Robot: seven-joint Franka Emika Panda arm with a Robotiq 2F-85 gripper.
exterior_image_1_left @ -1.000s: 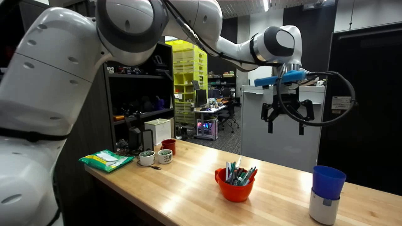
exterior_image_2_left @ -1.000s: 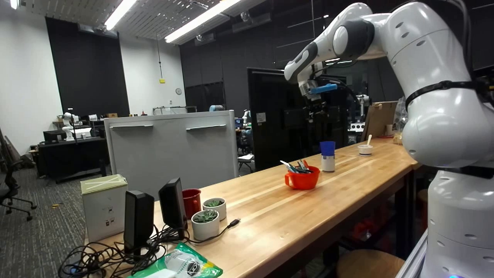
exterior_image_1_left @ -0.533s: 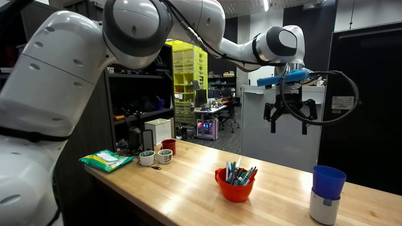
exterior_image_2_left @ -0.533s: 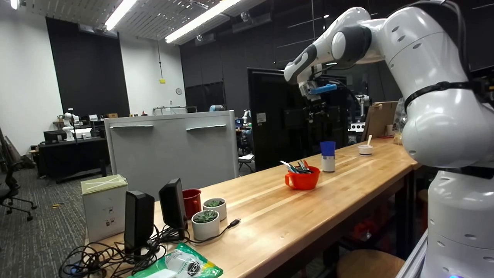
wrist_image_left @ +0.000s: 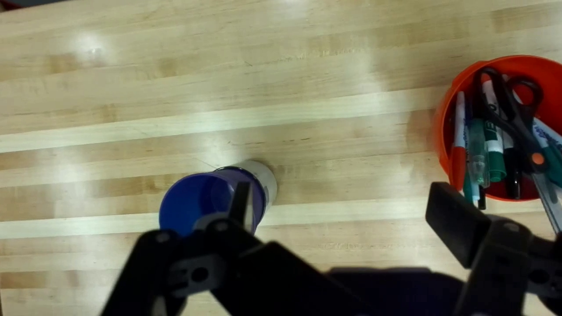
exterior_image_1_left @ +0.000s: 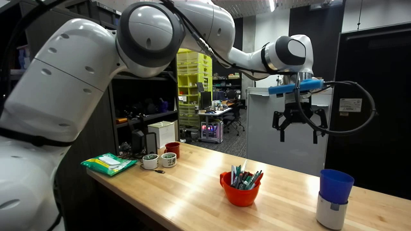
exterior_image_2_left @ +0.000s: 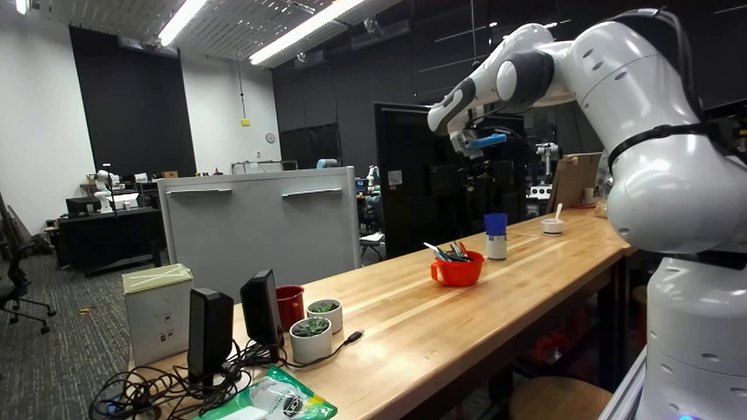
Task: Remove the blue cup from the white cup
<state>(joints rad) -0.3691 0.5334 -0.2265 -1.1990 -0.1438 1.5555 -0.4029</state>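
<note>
Label [exterior_image_1_left: 350, 105] beyond blue cup [exterior_image_1_left: 336, 186] bears tiny print [exterior_image_1_left: 347, 101].

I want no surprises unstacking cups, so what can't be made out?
Lower end of the blue cup, both exterior views: hidden by the white cup.
Part of the blue cup's rim, wrist view: behind the pincer.
Right side of the red bowl, wrist view: cut by the edge.
Pincer's outline, in an exterior view: lost against the black panel.
</note>
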